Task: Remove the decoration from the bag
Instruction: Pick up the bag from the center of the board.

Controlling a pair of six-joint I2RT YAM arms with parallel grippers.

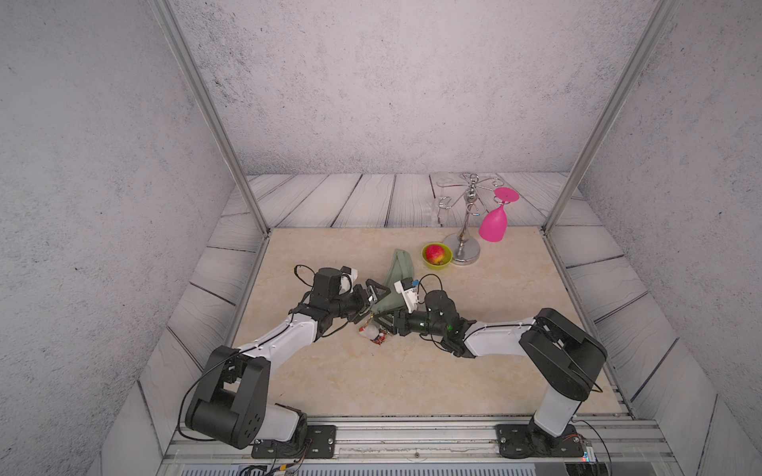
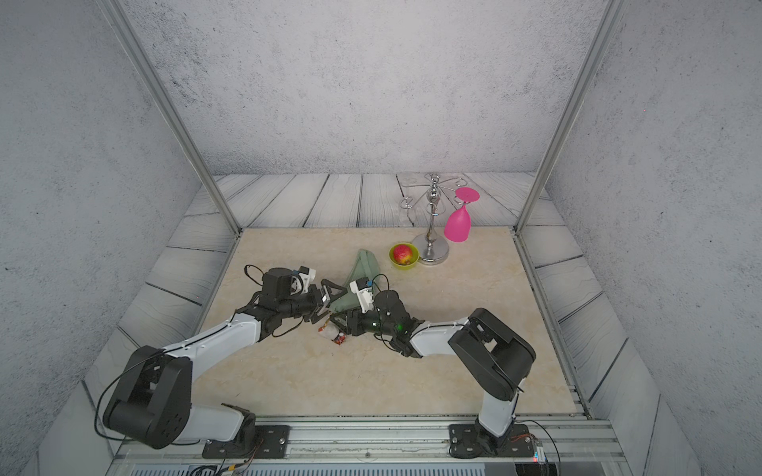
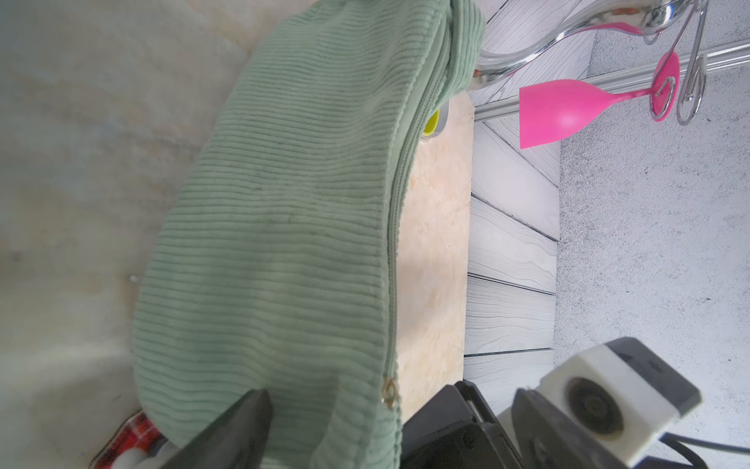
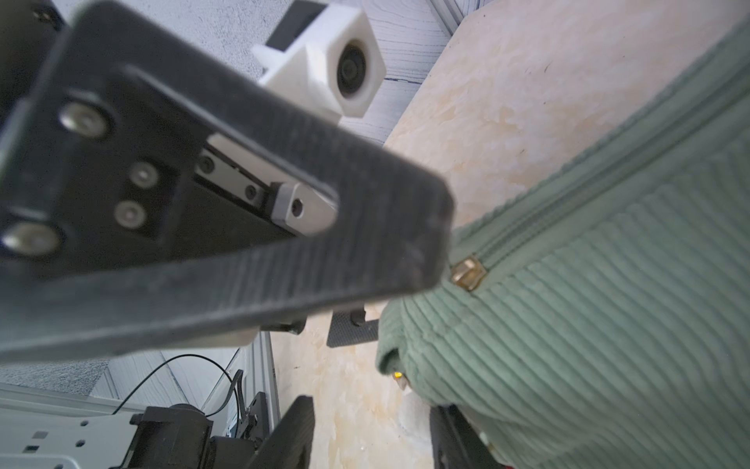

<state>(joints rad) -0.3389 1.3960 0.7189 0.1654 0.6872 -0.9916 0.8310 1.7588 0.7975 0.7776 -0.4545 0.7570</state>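
The sage-green ribbed bag lies mid-table, its near end between the two arms. My left gripper is open wide and straddles that end of the bag, beside the small gold ring. The decoration, white with red plaid, hangs from the near end of the bag. A corner of it shows under the bag. My right gripper is open over bare table beside the bag, close to a gold clasp.
A lime-green bowl holding a red-and-yellow fruit stands behind the bag. To its right is a silver rack with a pink glass hanging upside down. Metal frame posts rise at the table's back corners.
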